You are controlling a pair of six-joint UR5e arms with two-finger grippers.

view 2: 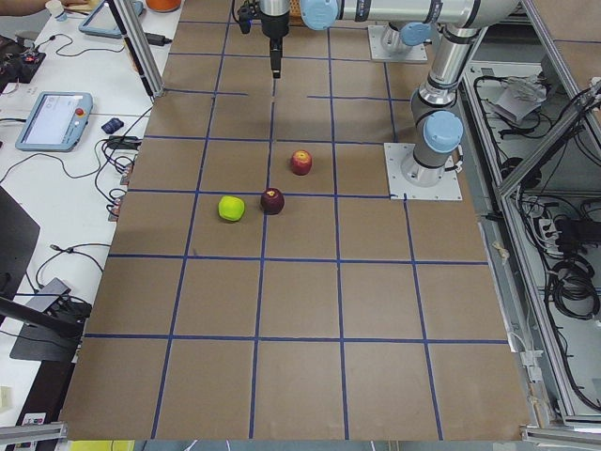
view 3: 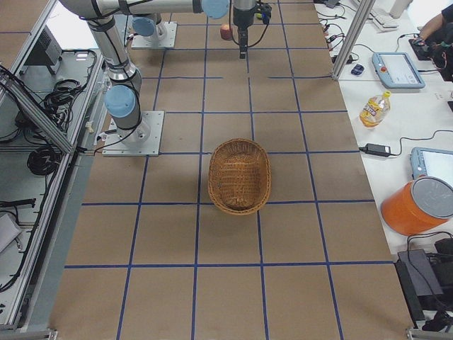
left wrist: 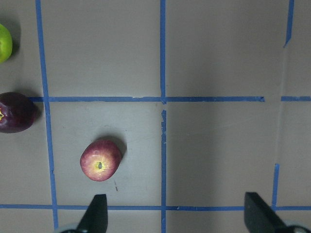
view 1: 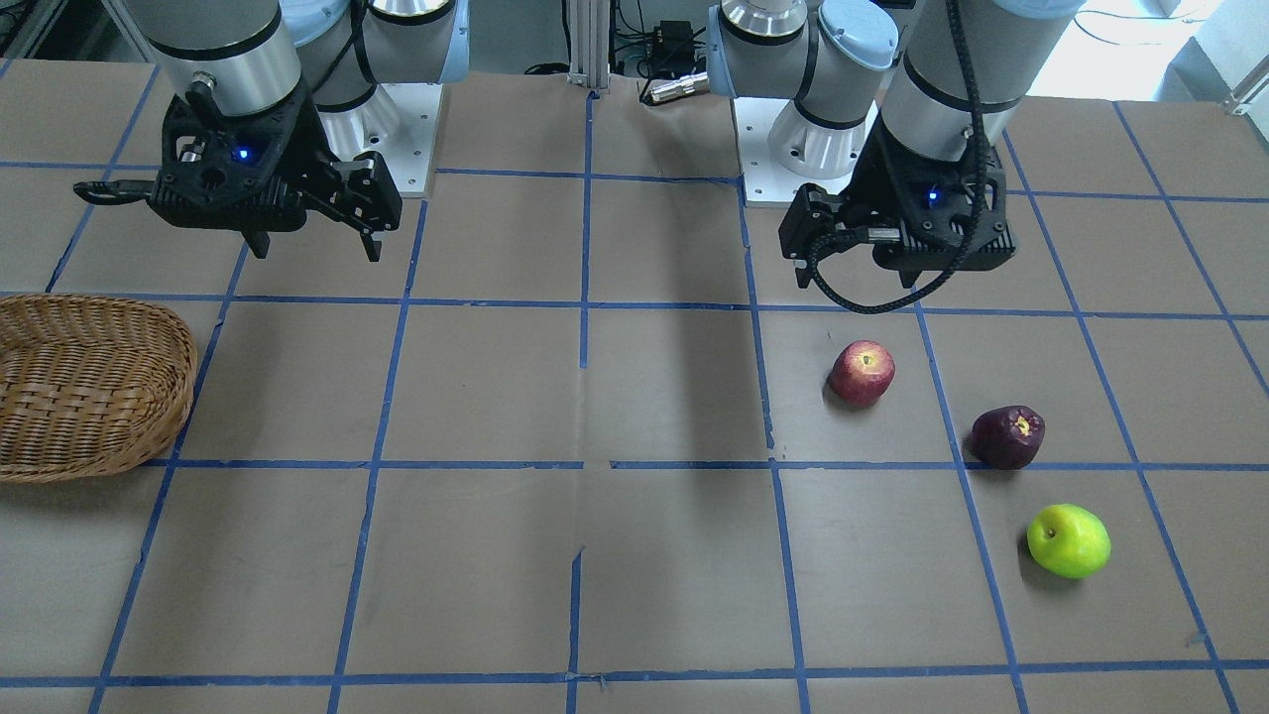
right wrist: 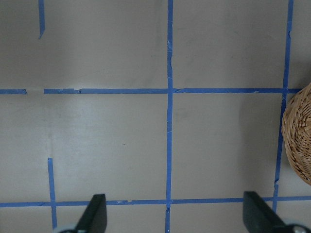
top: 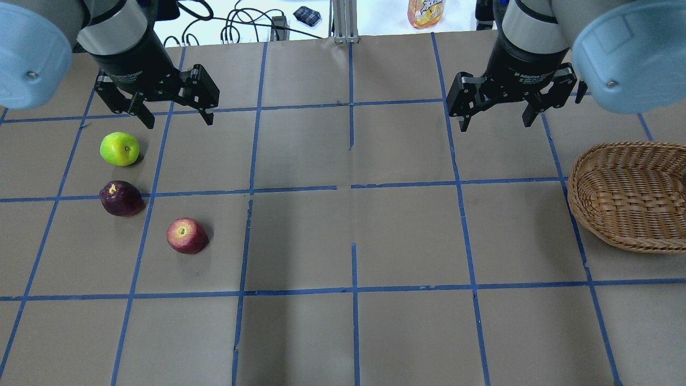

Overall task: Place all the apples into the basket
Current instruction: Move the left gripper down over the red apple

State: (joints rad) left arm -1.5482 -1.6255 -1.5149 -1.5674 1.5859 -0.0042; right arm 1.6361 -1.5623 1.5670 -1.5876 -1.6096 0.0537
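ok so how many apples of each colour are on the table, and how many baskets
red apple: 1
dark purple apple: 1
green apple: 1
wicker basket: 1
total: 4

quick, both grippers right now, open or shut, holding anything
Left gripper: open, holding nothing.
Right gripper: open, holding nothing.

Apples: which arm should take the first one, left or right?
Left arm, probably. Its open jaws hang near the red apple, with the dark apple and green apple on the same side. The right arm, jaws open too, hangs near the basket, far from every apple.
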